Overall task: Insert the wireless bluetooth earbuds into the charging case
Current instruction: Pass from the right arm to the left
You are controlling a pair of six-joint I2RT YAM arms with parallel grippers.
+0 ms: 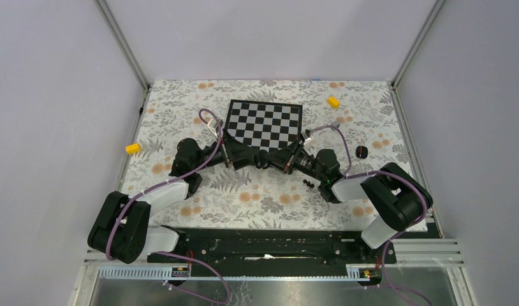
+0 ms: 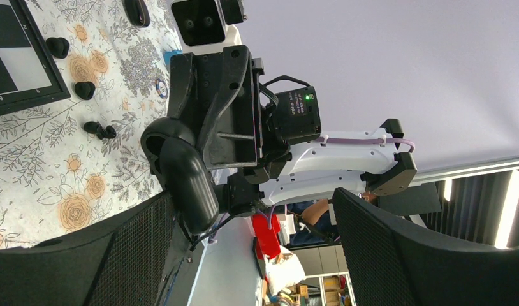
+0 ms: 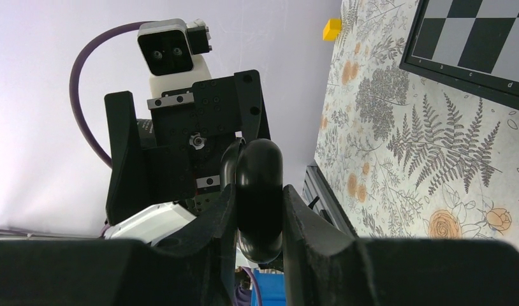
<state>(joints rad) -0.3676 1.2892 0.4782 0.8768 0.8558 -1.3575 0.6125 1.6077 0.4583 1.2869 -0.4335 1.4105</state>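
Observation:
My right gripper (image 1: 274, 161) is shut on the charging case (image 3: 259, 169), a glossy black pebble clamped between its two fingers (image 3: 213, 220). In the left wrist view the case (image 2: 183, 175) hangs open in front of my left gripper (image 2: 257, 255). My left gripper (image 1: 252, 157) is open wide and empty, and faces the case just below the chessboard. Tiny black earbuds (image 1: 308, 183) lie on the floral cloth beside my right arm. They show in the left wrist view as separate buds (image 2: 85, 89) near the board's edge.
The chessboard (image 1: 264, 121) lies at the back centre. Yellow blocks sit at the back right (image 1: 333, 101) and at the left (image 1: 133, 148). A black oval object (image 1: 362, 151) lies behind my right forearm. A small silvery ring (image 2: 161, 88) lies near the buds.

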